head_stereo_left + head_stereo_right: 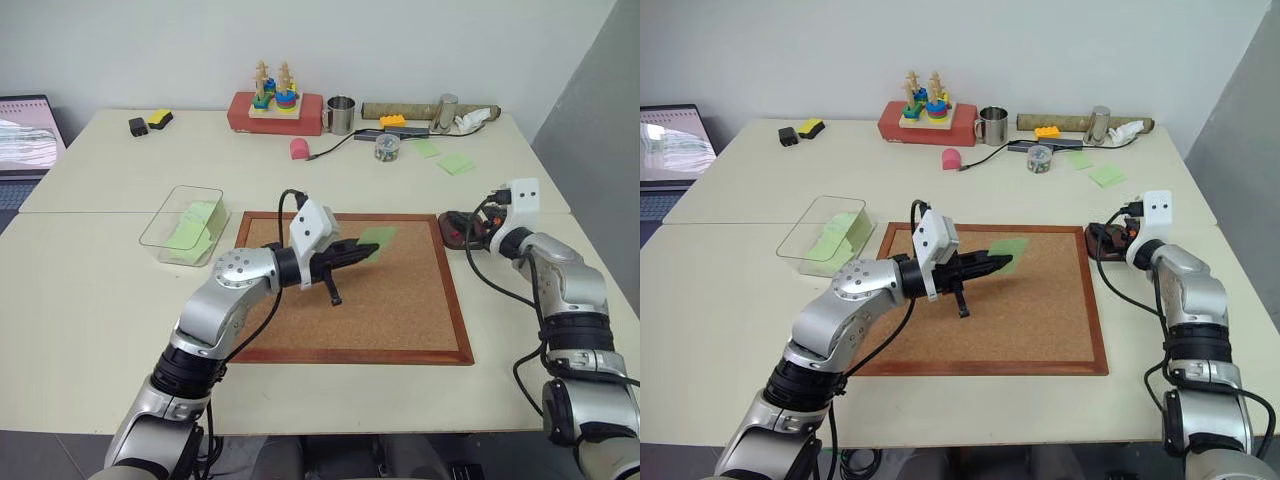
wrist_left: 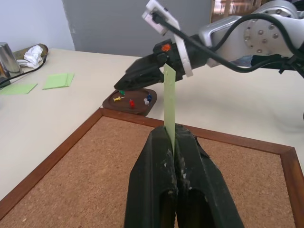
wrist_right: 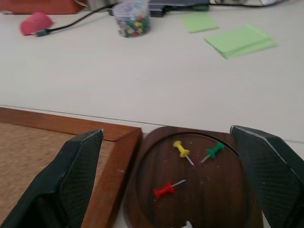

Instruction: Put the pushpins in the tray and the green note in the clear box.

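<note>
The left end effector (image 1: 372,248) is clamped on one edge of the green note (image 1: 378,239), which sticks out past its tips over the cork board (image 1: 400,310), thin edge upright in the left wrist view. The right end effector (image 3: 173,190) stands spread above the tray (image 3: 228,199), with the yellow pushpin (image 3: 180,149) and red pushpin (image 3: 164,191) lying flat between its fingers. The tray's near rim is cut off.

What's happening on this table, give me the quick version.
The left gripper is shut on the green note, holding it above the cork board. The right gripper is open over the tray, where a yellow pushpin, a red pushpin and a green one lie. The clear box, which has green paper in it, sits beside the board on the robot's left; the held note isn't in it yet.
</note>
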